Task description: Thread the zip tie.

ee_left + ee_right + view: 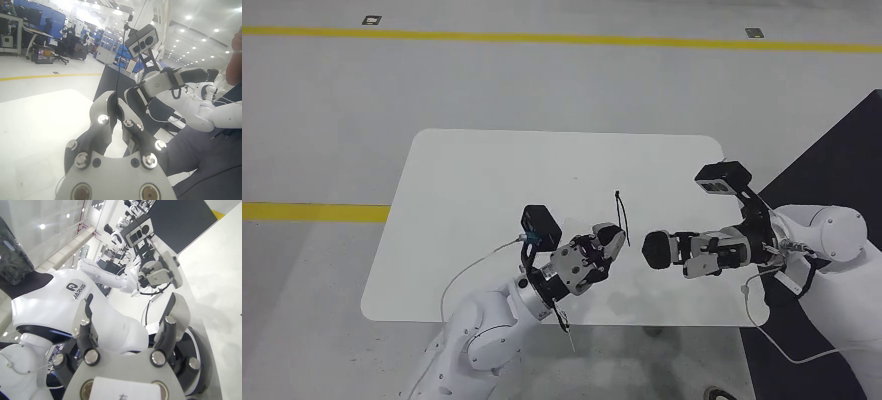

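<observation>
Items over your table [492, 200], counted: two zip ties [621, 212] [118, 75], two grippers.

Zip ties, two: thin black straps joined at the top, slightly bowed, each with a small thicker end uppermost. You hold one by its lower end, and it stands roughly upright above the front half of the table.

Grippers, two: your left gripper [614, 240] [115, 96] has its fingers pinched tight on one strap. Your right gripper [650, 250] [129, 300] faces it from just beside, fingers spread wide and apart from the straps.

Table, one: white with rounded corners. Both grippers are nearer its front edge than its back.
</observation>
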